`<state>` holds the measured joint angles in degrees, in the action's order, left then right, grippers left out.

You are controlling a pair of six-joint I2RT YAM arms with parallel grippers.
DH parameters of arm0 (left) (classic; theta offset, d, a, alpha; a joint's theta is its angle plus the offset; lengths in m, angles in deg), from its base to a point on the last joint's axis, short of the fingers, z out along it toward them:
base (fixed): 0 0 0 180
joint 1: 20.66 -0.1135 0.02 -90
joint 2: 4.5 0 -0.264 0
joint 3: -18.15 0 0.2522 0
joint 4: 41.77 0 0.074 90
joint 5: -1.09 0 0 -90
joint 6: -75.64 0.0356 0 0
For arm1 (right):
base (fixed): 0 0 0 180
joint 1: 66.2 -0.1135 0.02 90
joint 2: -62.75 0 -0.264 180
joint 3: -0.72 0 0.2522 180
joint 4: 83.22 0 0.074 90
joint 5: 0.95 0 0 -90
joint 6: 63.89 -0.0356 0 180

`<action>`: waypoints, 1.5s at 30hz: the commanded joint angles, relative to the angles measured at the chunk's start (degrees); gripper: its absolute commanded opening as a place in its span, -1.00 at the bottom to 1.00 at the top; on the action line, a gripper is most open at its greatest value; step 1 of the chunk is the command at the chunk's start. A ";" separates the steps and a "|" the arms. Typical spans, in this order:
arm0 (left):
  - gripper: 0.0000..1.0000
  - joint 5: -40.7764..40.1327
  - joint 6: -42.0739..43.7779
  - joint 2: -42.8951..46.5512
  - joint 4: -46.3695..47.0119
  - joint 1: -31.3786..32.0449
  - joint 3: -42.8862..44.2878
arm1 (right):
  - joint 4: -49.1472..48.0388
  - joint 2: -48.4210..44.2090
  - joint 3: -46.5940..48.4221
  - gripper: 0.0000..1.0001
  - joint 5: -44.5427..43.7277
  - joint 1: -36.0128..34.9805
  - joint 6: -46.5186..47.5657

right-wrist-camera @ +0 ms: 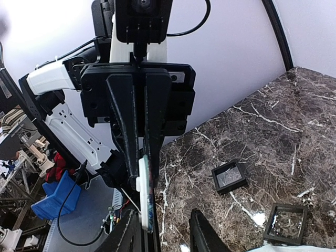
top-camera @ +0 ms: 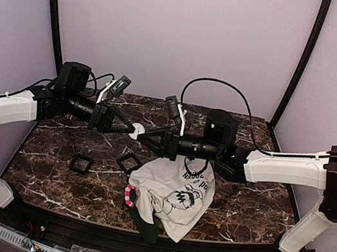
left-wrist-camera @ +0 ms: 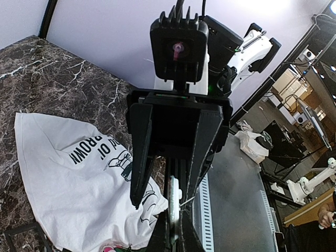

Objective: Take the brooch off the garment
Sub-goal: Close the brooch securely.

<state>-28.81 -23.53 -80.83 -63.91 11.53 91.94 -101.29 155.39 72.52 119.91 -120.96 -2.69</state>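
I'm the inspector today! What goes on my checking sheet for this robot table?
Surface: dark marble table with white veins.
Job's things: T-shirt crumpled near the front; brooch off it, in the left claw.
Clutter: two black square frames.
Claws: left claw shut on a small white piece; right claw open around it.
Cables: black cable arching behind the claws.
Surroundings: pale walls, black corner poles.

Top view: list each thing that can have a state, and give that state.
Shirt: crumpled on the table.
Brooch: off the shirt, gripped.
Left gripper: shut on a small white piece.
Right gripper: open, tips at that piece.
Left frame: lying flat.
Right frame: lying flat.
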 commanded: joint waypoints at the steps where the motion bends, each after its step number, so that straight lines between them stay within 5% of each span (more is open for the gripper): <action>1: -0.98 0.37 0.77 0.45 0.02 0.66 -0.34 | -3.25 0.64 1.48 -0.34 -0.06 -0.34 -0.63; 27: -0.98 0.01 2.21 -0.04 -1.29 1.74 -0.03 | 0.46 2.98 3.47 -0.99 -5.09 -0.26 -3.35; 45: -0.98 -0.26 2.82 0.25 -1.78 2.09 -0.09 | 7.35 6.71 6.01 -1.00 -11.54 1.17 -11.10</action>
<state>-34.45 -21.39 -81.40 -66.69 11.04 91.94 -96.49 158.85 77.53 117.20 -120.94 -10.03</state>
